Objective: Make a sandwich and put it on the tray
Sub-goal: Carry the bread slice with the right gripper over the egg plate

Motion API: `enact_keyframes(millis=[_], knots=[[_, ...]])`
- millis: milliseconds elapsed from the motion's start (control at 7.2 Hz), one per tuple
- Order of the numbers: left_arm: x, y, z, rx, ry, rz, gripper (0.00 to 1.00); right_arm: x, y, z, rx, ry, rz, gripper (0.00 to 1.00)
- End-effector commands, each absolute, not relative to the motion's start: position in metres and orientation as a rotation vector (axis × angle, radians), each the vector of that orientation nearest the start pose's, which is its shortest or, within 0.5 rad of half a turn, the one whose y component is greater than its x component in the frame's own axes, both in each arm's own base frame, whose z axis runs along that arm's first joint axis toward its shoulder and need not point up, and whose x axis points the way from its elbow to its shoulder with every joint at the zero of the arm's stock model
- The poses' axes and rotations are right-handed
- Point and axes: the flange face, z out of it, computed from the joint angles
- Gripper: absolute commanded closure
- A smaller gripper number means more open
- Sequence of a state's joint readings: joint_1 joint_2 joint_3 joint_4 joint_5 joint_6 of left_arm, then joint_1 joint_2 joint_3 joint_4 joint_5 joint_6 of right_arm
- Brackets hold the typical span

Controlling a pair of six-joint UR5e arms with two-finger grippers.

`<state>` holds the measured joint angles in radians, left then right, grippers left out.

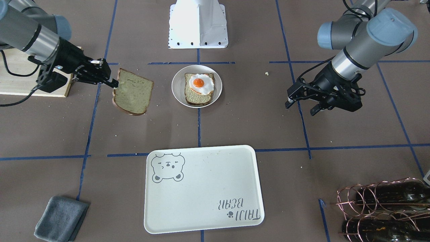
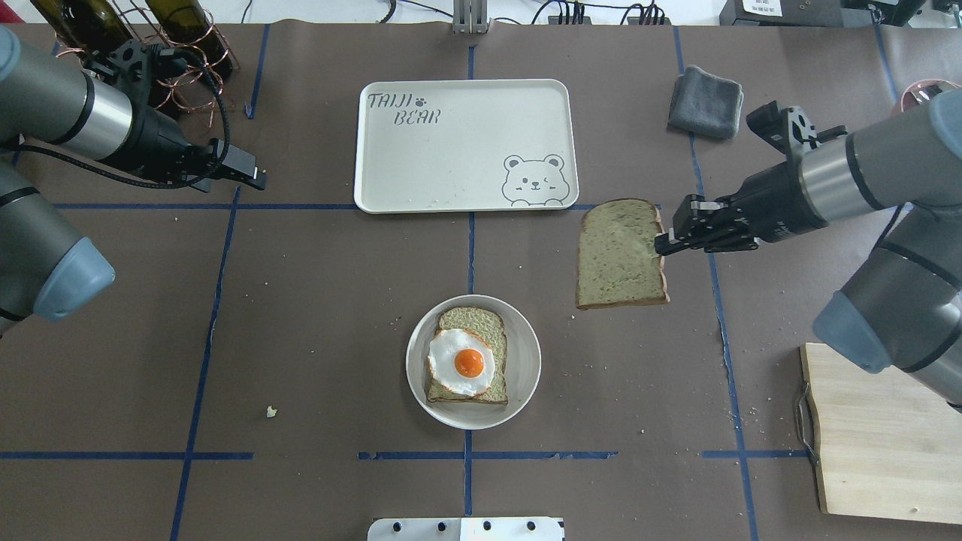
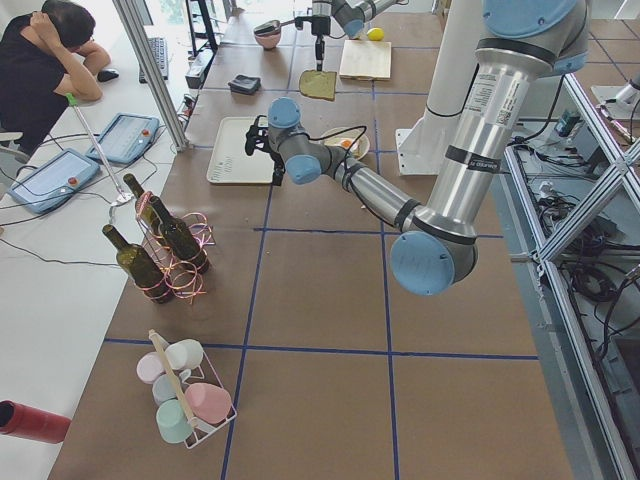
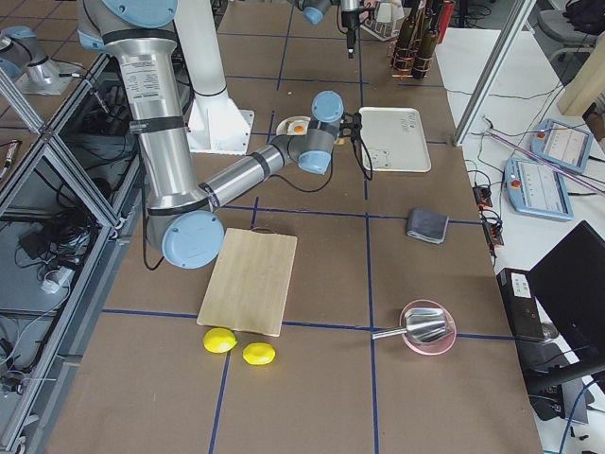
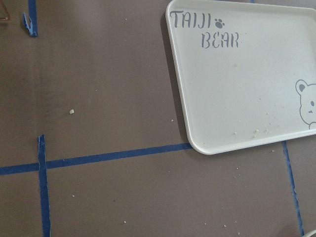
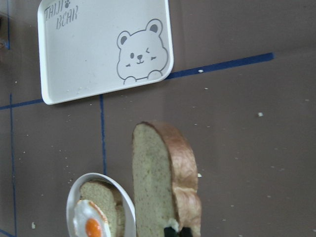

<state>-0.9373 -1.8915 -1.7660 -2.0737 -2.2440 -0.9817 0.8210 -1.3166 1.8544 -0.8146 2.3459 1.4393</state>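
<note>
Brown paper-covered worktop (image 2: 301, 338), marked into squares with blue tape. The tray (image 2: 466, 161) lies flat at the middle of the far edge, opposite the robot. Its grey lettering reads "TAIJI BEAR" with a paw print, a bear face is drawn in one corner, and a few crumbs lie on it. A white plate (image 2: 526, 376) sits at the worktop's centre, carrying the lower slice (image 2: 481, 319) with the fried egg (image 2: 460, 362) on top. The upper slice (image 2: 620, 255) is raised off the worktop, between the plate and the right edge, near the tray's bear corner. The right fingers (image 2: 664, 246) are closed on its crust edge. The left fingers (image 1: 290, 101) stand apart, holding nothing, toward the left edge. Wine bottles (image 2: 180, 22) occupy the far left corner.
</note>
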Motion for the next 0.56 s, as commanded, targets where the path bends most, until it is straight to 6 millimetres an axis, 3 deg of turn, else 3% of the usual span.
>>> enact_keyframes(millis=[0,278,417], knots=[[0.294,-0.521,0.33,0.229,1.123,0.031,0.0,-0.412,-0.399,0.24,-0.027,-1.392,0.062,1.0],[0.294,-0.521,0.33,0.229,1.123,0.031,0.0,-0.474,-0.351,0.234,0.017,-1.385,0.064,1.0],[0.294,-0.52,0.329,0.23,1.124,0.032,0.0,-0.499,-0.341,0.237,0.032,-1.372,0.068,1.0]])
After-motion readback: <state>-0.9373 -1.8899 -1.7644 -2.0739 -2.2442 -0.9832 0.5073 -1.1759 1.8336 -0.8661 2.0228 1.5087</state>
